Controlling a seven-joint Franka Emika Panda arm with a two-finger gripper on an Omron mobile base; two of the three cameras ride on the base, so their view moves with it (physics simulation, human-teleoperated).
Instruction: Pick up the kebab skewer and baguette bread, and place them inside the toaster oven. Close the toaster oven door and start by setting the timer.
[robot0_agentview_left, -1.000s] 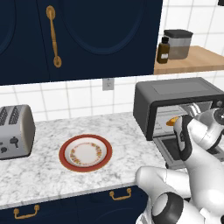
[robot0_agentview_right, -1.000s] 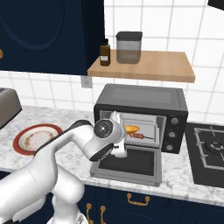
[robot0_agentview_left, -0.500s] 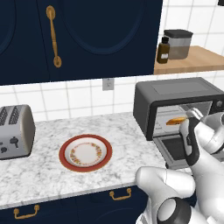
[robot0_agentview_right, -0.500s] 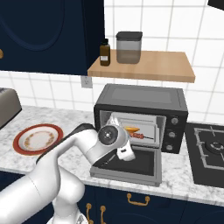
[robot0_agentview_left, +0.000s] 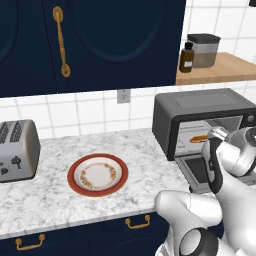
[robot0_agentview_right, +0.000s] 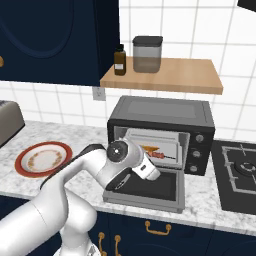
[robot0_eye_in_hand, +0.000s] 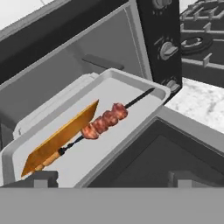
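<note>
The gripper (robot0_eye_in_hand: 111, 179) is standing spread wide with nothing between its finger tips, hovering just above the toaster oven door (robot0_eye_in_hand: 175, 162), which is lying dropped open and flat in front of the toaster oven (robot0_agentview_right: 162, 132). In the hand view the two dark tips are poking up at the bottom edge, one at each side, both pointing into the oven's mouth.

Just beyond them, a pale tray (robot0_eye_in_hand: 131, 109) is sitting in the oven opening, partly drawn out over the door. The kebab skewer (robot0_eye_in_hand: 103, 122) is lying on this tray, its reddish chunks bunched near the middle of the stick. The baguette bread (robot0_eye_in_hand: 61, 140) is lying right beside it, touching or nearly touching along the stick.

The oven's knobs (robot0_eye_in_hand: 167, 50) are running down the panel on its right side. Farther out on the marble surface (robot0_agentview_left: 55, 200), a red-rimmed plate (robot0_agentview_left: 98, 175) is sitting, and a silver toaster (robot0_agentview_left: 17, 150) is standing well apart beyond it. A stove burner (robot0_agentview_right: 240, 167) is lying to the oven's right.
</note>
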